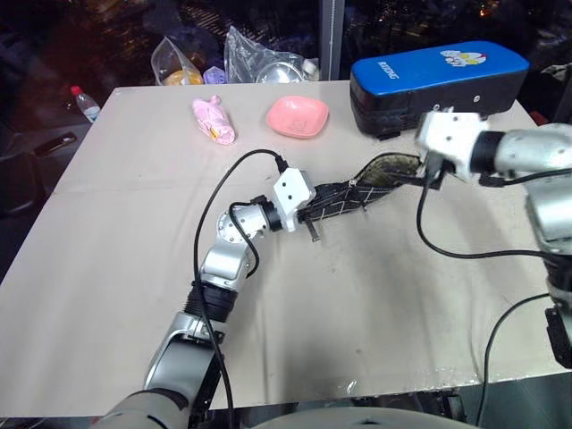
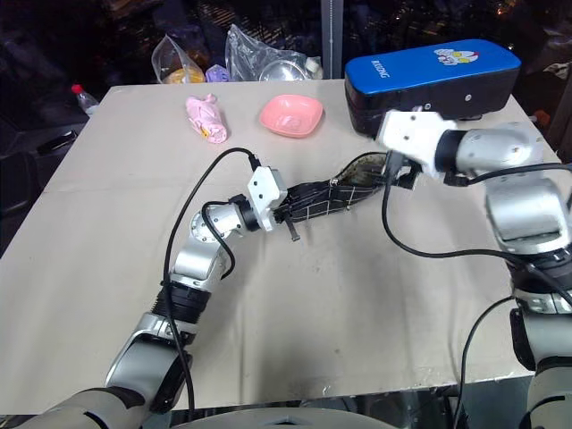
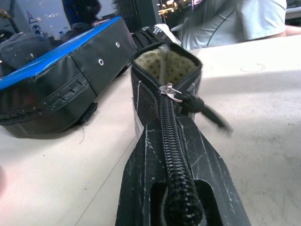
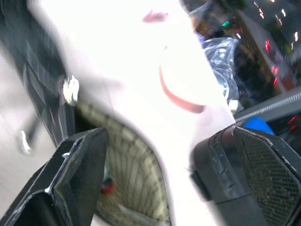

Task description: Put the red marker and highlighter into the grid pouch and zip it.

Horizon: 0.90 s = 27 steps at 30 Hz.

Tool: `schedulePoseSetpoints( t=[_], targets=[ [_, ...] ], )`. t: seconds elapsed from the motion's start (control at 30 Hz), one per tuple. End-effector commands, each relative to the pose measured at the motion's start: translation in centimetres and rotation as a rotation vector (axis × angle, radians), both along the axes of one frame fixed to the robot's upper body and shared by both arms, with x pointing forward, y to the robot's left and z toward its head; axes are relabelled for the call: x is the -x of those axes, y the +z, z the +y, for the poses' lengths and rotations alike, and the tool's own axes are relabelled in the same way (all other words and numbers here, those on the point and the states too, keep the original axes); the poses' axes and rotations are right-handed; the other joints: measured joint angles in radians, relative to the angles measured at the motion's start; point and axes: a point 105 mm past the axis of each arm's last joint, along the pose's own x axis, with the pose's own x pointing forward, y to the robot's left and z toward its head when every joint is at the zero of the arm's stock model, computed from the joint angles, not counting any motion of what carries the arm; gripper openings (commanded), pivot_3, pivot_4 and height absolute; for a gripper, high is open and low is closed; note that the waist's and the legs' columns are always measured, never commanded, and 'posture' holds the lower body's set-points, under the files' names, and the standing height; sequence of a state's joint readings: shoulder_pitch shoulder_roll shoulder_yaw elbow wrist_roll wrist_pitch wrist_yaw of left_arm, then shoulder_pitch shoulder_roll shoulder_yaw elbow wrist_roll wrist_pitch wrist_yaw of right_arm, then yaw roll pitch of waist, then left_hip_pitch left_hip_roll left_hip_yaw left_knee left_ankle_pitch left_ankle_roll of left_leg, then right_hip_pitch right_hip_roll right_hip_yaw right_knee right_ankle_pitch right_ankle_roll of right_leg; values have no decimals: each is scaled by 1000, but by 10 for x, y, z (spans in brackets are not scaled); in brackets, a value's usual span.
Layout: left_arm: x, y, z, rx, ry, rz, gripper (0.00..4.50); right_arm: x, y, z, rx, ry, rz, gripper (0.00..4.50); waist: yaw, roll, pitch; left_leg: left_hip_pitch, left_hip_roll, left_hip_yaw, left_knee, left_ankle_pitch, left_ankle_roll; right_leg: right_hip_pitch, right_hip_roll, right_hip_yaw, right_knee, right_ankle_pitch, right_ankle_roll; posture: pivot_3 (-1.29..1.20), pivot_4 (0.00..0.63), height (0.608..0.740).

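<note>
The grid pouch (image 1: pixel 344 198) is lying across the middle of the table (image 1: pixel 295 304), stretched between the two arms, with its far end gaping to show the light dotted lining. The left gripper (image 1: pixel 308 217) is clamping the pouch's near end, its fingers (image 3: pixel 141 188) pressed tight against the fabric on either side of the zipper teeth. In the left wrist view the zipper is running straight away from those fingers, done up along that near stretch as far as the zipper pull (image 3: pixel 173 92), which is sitting just below the pouch's mouth with its black tab hanging off to one side.

The right gripper (image 4: pixel 148 174) is hovering at the pouch's open end with its jaws spread wide and nothing between them. Through the gap in the right wrist view, the lined inside of the pouch is showing, and a small red spot down in it may be the red marker (image 4: pixel 107 187), though the blur is too strong to be sure.

The blue-topped hard case (image 1: pixel 438 82) is standing just beyond the pouch's open end. A pink dish (image 1: pixel 298 117) and a pink wrapped thing (image 1: pixel 214 120) are sitting farther back on the table, well apart from the pouch.
</note>
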<state>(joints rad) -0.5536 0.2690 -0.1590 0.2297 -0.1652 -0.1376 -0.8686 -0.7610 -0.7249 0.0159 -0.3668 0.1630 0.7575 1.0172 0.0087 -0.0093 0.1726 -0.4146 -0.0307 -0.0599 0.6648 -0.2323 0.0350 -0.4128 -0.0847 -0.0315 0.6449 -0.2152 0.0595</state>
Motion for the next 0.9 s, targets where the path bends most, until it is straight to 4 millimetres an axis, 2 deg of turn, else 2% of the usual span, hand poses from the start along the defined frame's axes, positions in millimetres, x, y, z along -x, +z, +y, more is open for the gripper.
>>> schedulePoseSetpoints(
  t=[0.03, 0.13, 0.23, 0.27, 0.37, 0.53, 0.8, 0.9],
  targets=[
    [0, 10, -2, 33, -2, -29, 0, 43, -16, 12, -154, 77, 324, 4416, 3, 0, 0, 0, 0, 0, 0, 0, 0, 0, 0, 0, 0, 0, 0, 0, 150, 740],
    [0, 11, -6, 39, -8, -29, 0, 56, -50, 17, -273, -16, 582, 4416, 6, 0, 0, -1, 0, -1, 0, 0, 0, 0, -1, -1, 0, 1, -1, 0, 150, 740],
    [1, 12, -8, 41, -14, -29, 0, 48, -83, 18, -401, -161, 706, 4416, 6, -1, -1, -1, -1, 0, 0, 0, 0, 0, -1, -1, 1, 1, -1, 0, 150, 740],
    [1, 12, -8, 41, -15, -30, 0, 43, -88, 18, -458, -196, 728, 4416, 6, 0, -1, -1, -1, -1, 1, 0, 0, 0, -1, -1, 1, 1, -1, 0, 150, 740],
    [1, 13, -9, 40, -20, -31, 0, 30, -89, 23, -559, -244, 747, 4416, 4, 1, -1, 0, -2, 1, 1, 0, 0, -1, -1, 1, 3, 1, 0, 0, 150, 740],
    [3, 12, -9, 29, -29, -33, 0, 13, -84, 26, -600, -298, 739, 4416, 2, 1, -1, 1, -2, 1, 1, 0, 0, -1, 0, 1, 4, 1, 0, 0, 150, 740],
    [1, 10, -7, 25, -21, -35, 0, 13, -75, 37, -622, -233, 745, 4416, -1, 1, -1, 1, -2, 1, 1, 0, 0, -1, 1, 0, 4, 1, 0, 0, 150, 740],
    [2, 10, -8, 24, -23, -37, 0, 12, -67, 44, -650, -199, 737, 3563, -4, 1, -1, 1, -2, 1, 0, 0, 0, -1, 1, 0, 4, 1, 0, 0, 150, 740]
  ],
)
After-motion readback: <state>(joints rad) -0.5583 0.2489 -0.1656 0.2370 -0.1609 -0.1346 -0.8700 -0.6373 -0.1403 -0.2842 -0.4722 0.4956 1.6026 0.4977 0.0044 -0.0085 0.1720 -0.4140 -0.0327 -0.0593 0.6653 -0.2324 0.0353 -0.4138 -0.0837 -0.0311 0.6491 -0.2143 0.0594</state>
